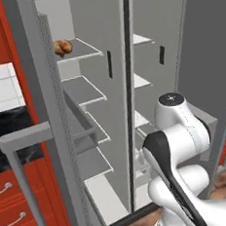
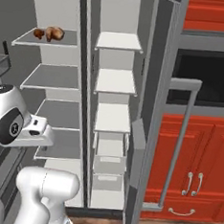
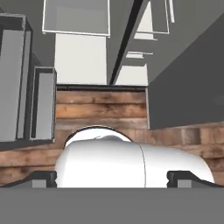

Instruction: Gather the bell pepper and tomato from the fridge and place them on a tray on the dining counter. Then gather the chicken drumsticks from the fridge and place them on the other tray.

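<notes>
Fridge (image 1: 119, 109) stands with both doors swung wide, pale shelves bare except the top left one. Chicken drumsticks (image 1: 63, 47) lie side by side on that top shelf near its front left edge, touching; in the right base view one looks darker red-brown, the other tan, though they are small and hard to separate. End effector (image 3: 112, 178) points down at the wooden floor (image 3: 100, 109) before the fridge base, fingers (image 3: 43, 178) spread wide, pinching nothing. Red cabinets (image 2: 196, 159) flank the right door
</notes>
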